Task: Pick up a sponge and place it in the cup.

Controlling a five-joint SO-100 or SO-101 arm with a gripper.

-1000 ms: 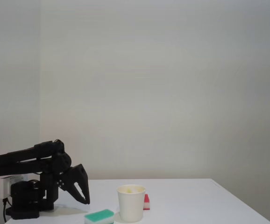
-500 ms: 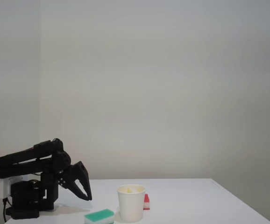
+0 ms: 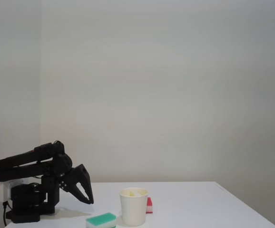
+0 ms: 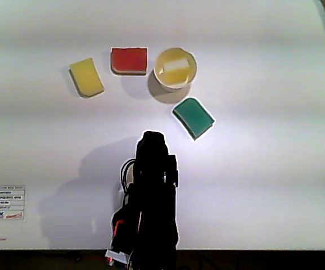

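We read the placing step as done: the sponge lies inside the cup, pale face up, well ahead of the pincer and a little to its right in the other view. In the fixed view a pale yellow edge shows just at the cup's rim. The arm is folded low over its base, and the pincer hangs tip-down above the table, touching nothing and well apart from the cup. We cannot tell from the black shape in either view whether its jaws are parted or closed, though we see nothing held between them. The green sponge lies nearest, just ahead and to the right of the pincer. The red sponge sits further ahead, just beside the cup. A second yellow sponge lies ahead and off to the left. If another sponge is wanted, we judge the next move calls for an opened pincer, a reach forward over the chosen one, and care not to knock the light cup.
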